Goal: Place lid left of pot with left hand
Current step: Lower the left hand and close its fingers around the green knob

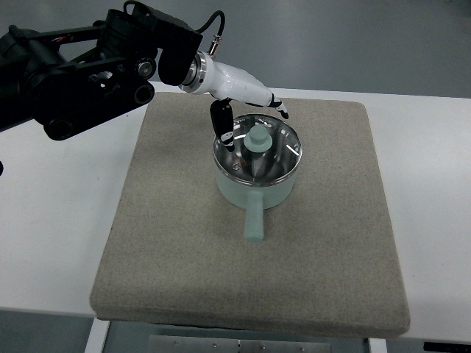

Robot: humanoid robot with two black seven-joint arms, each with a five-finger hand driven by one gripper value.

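Left hand, top view: white shell with dark fingers, on a black arm entering from the picture's left edge. It hangs just above the pot's rim at the pot's 11 o'clock. One dark finger points down at the rim of the lid; other fingertips reach toward 1 o'clock. Nothing is held; whether the finger touches the lid cannot be told.

Lid, top view: glass with a metal rim and a pale green knob, seated on the pot, apparently level.

Pot, top view: pale green, handle pointing to 6 o'clock, standing near the centre of a grey mat.

Mat, top view: lies on a white surface; bare area at the pot's 9 o'clock is free to receive the lid.

Right hand: not seen.

Progress, judged: early. Hand has reached the lid; grasp on the knob, lift, carry to 9 o'clock and set-down are all not yet done.
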